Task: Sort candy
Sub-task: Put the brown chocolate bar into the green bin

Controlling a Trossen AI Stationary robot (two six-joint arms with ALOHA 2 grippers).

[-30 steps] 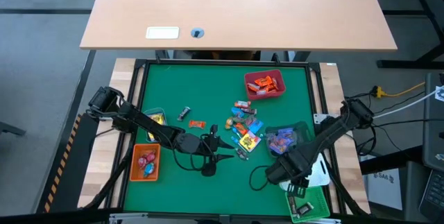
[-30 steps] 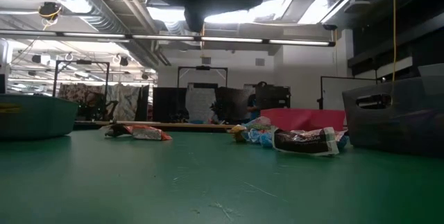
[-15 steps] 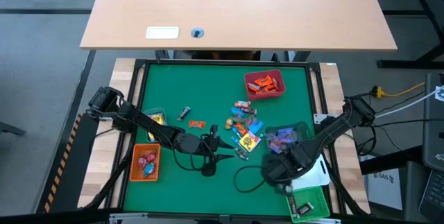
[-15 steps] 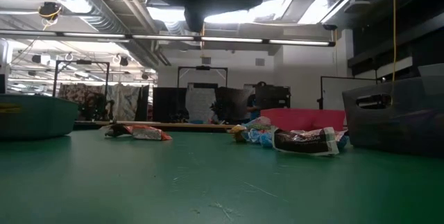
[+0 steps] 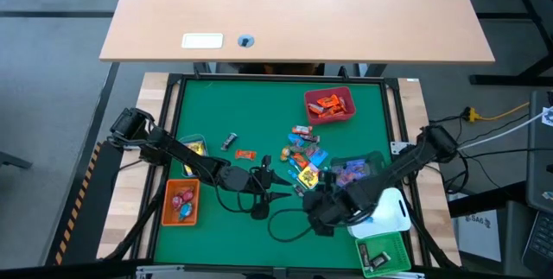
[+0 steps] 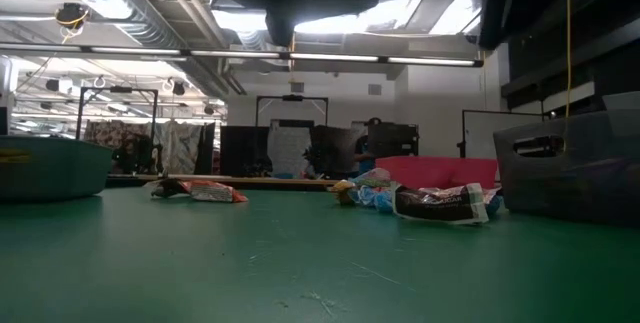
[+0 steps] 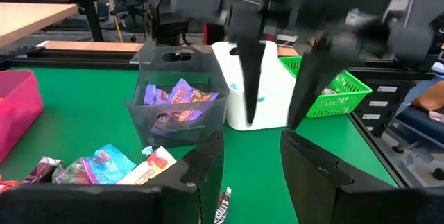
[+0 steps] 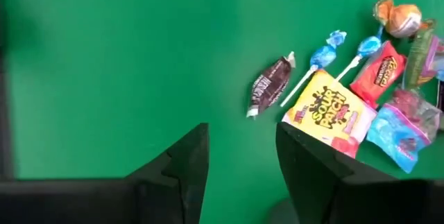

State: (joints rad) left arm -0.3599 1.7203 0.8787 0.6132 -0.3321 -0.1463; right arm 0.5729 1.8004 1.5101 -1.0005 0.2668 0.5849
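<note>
Dark brown candy [image 8: 270,84] lies lengthwise toward the pile (right end effector [image 8: 239,156] open, empty).

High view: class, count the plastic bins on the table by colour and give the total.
Red bin: 1
Orange bin: 1
White bin: 1
Green bin: 1
Clear bins: 2
Total: 6

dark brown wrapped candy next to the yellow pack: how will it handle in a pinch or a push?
The small dark brown foil-wrapped candy lies flat on the green mat, apart from the yellow candy pack, so it will probably slide rather than roll. Its crinkled wrapper with twisted ends looks thin and likely deforms under a pinch. It seems light; a nudge may spin it.
</note>
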